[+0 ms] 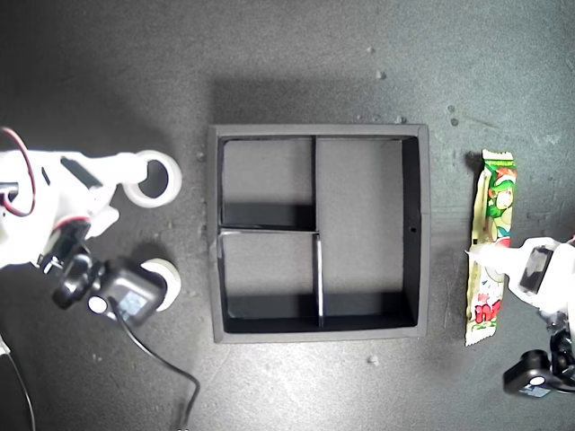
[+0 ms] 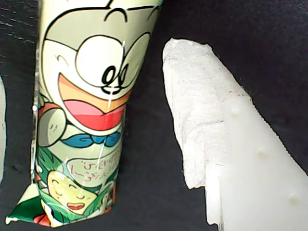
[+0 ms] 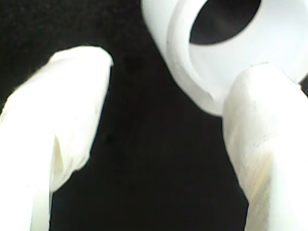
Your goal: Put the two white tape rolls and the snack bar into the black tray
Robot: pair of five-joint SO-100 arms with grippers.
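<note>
The table I work over looks like dark matt cloth or felt, slightly rough and flecked with pale crumbs. The black tray has a matt, dull finish. The snack bar wears a glossy plastic wrapper that catches highlights. On my first end effector one finger is wrapped in rough white fabric tape over smooth white plastic. The tape roll by my second end effector looks smooth and satiny.

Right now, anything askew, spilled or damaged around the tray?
Nothing damaged. The square matte black tray sits square and holds nothing. Small pale crumb-like specks dot the dark surface around it. The long yellow-green snack bar and both white ring-shaped tape rolls lie flat outside it.
</note>
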